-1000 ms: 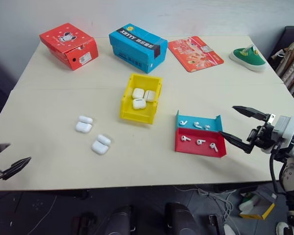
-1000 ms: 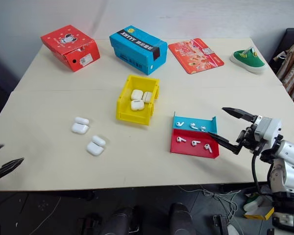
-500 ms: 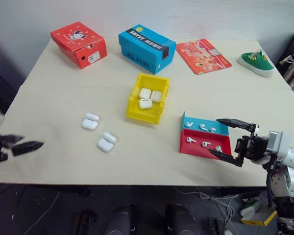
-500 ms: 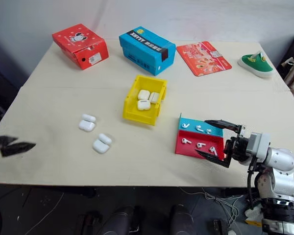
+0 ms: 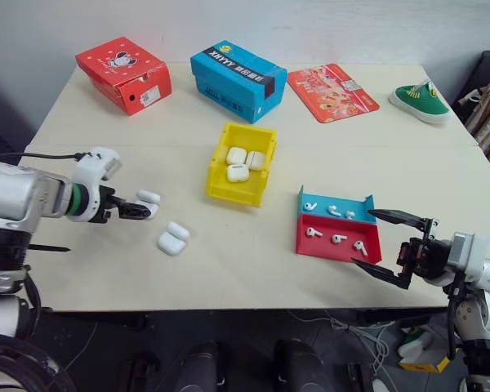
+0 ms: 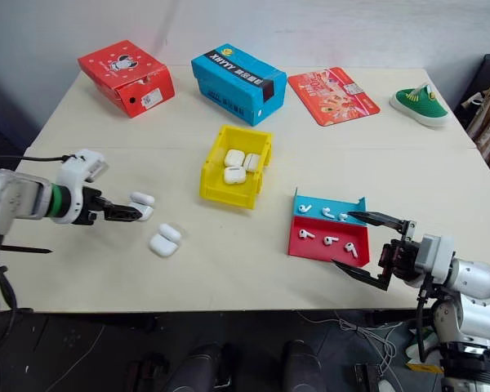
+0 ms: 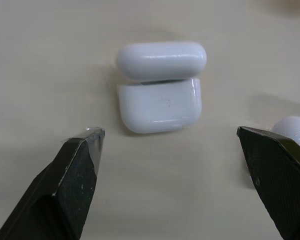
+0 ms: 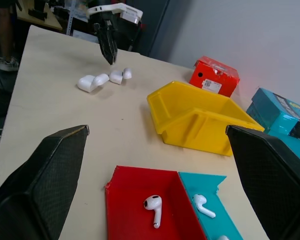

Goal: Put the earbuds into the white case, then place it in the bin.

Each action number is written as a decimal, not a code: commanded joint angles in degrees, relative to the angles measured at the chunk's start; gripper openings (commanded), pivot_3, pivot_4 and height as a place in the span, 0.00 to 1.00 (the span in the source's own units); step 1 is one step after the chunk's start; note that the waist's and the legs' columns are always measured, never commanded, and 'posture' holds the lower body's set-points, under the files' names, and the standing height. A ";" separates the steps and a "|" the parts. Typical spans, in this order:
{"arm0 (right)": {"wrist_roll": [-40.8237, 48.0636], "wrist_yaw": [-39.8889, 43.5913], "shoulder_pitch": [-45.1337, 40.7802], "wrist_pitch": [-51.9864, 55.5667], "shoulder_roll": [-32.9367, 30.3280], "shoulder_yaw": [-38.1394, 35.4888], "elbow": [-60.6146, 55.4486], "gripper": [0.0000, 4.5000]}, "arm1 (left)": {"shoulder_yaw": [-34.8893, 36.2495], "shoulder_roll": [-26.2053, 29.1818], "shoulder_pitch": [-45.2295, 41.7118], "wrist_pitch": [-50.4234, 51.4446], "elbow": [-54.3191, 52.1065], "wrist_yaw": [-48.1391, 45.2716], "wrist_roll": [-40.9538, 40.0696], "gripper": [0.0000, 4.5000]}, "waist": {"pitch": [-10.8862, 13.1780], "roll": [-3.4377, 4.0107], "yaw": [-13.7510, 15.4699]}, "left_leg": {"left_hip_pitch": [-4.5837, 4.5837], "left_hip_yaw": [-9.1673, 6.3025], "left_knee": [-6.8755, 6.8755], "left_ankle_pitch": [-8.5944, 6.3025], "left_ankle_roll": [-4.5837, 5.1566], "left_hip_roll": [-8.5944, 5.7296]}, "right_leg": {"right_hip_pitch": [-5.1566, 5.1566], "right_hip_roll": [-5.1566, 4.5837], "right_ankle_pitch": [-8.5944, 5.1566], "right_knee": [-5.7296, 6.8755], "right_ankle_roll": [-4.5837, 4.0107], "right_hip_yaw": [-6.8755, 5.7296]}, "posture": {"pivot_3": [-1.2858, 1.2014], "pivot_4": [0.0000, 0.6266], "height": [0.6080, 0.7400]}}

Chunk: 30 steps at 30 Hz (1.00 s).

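Our spread left gripper (image 7: 167, 165) nears an open glossy white case (image 7: 160, 92); white earbuds (image 5: 336, 238) remain unloaded, right gripper (image 5: 392, 247) released.

The left gripper (image 5: 139, 210) reaches in from the worktop's left edge, angled downward, fingers (image 7: 77, 165) spread wide and empty. The right gripper (image 5: 388, 242) hangs level off the front right corner, fingers parted, holding nothing.

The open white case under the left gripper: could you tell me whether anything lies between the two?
Nothing visible does. The left gripper hangs open just above the open white case, with bare table between its fingers and the case.
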 commanded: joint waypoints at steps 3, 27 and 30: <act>0.73 -2.09 1.95 -0.62 0.24 -1.23 -4.20 1.00 | 1.37 -4.33 -1.57 -1.97 1.64 5.02 4.54 0.99 | 0.02 -0.03 0.08 | -0.02 -0.01 0.08 0.00 0.01 0.02 | 0.01 0.00 0.00 0.02 0.00 0.00 | 0.52 0.24 1.00; -0.40 -5.85 1.01 0.86 -0.09 -0.37 -6.31 1.00 | -1.04 -11.00 0.68 -0.94 2.41 7.49 10.67 0.81 | 0.00 -0.01 0.31 | 0.06 0.01 0.23 0.00 0.01 0.10 | 0.08 0.00 -0.01 0.15 -0.02 0.03 | 0.52 0.24 1.00; -0.54 -6.14 0.96 0.70 -0.01 -0.42 -6.25 1.00 | 0.00 -11.05 1.35 -0.40 1.57 7.76 10.76 0.62 | 0.00 -0.01 0.19 | 0.07 0.01 0.23 0.00 0.01 0.10 | 0.08 0.00 -0.01 0.15 -0.02 0.03 | 0.52 0.24 1.00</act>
